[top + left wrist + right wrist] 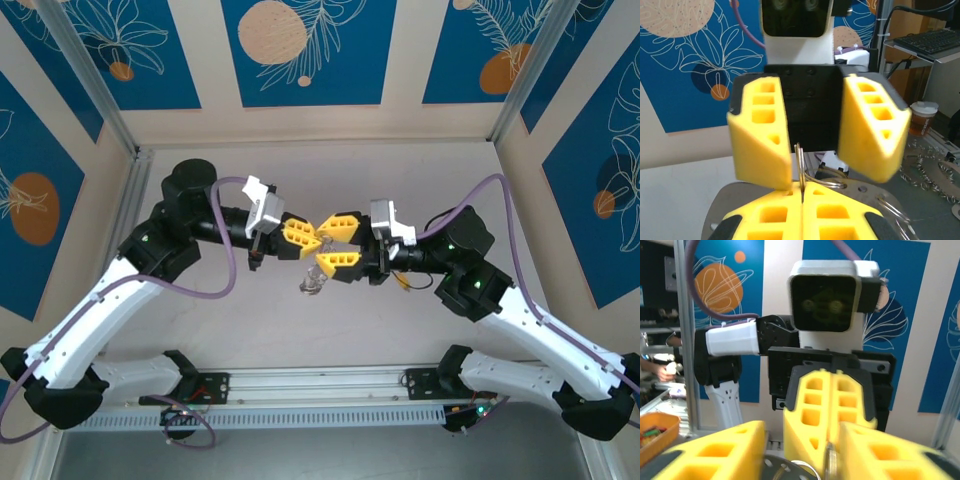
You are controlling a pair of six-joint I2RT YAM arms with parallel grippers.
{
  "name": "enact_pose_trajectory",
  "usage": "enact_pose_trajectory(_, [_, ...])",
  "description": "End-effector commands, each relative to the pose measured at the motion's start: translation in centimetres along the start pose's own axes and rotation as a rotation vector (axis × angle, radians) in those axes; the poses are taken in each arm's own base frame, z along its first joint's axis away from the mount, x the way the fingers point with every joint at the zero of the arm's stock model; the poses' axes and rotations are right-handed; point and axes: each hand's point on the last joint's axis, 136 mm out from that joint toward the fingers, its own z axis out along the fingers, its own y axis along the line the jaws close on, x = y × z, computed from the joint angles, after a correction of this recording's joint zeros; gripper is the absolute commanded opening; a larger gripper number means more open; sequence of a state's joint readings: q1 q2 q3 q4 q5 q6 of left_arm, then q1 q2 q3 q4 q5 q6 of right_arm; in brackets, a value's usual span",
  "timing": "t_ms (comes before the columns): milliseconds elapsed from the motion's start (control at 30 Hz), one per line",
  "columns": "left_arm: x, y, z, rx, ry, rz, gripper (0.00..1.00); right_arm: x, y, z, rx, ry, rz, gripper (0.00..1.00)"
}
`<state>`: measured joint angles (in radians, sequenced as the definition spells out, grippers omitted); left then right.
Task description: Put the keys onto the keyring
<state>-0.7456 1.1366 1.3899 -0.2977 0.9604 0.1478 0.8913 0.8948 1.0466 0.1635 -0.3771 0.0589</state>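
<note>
- The keyring point(800, 167) was up off the surface point(400, 330), pinched edge-on in your closed left end effector point(802, 195); that grip needed to be firm and level.
- What looked like silvery keys point(313, 281) dangled beneath; a jolt would likely have swung them.
- Your right end effector point(328, 246) stood open, fingers either side of the left one's tip; opening fully, then backing straight off the ring, would have been wisest.

no readable text, no legible labels, brands, numbers or signs on anything
</note>
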Motion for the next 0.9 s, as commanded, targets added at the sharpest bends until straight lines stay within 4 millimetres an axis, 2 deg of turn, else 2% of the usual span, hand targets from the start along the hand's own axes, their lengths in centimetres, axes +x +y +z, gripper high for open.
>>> enact_pose_trajectory(0, [-2.0, 0.0, -0.3, 0.026, -0.093, 0.021, 0.00, 0.4, 0.3, -1.6, 0.052, 0.046, -0.028, 0.57])
enact_pose_trajectory(100, [-2.9, -0.2, -1.0, 0.053, -0.149, 0.015, 0.00, 0.6, 0.0, -3.1, 0.102, 0.090, -0.050, 0.61])
enact_pose_trajectory(333, [-4.4, -0.3, -1.6, 0.108, -0.207, 0.009, 0.00, 0.9, -1.0, -5.3, 0.159, 0.114, -0.055, 0.57])
enact_pose_trajectory(500, [-5.2, -0.1, -1.9, 0.148, -0.230, 0.006, 0.00, 0.6, -1.9, -5.2, 0.146, 0.092, -0.037, 0.50])
enact_pose_trajectory(867, [-6.2, -0.1, -2.2, 0.205, -0.258, 0.003, 0.00, -1.5, -3.4, -4.4, 0.153, 0.007, -0.089, 0.35])
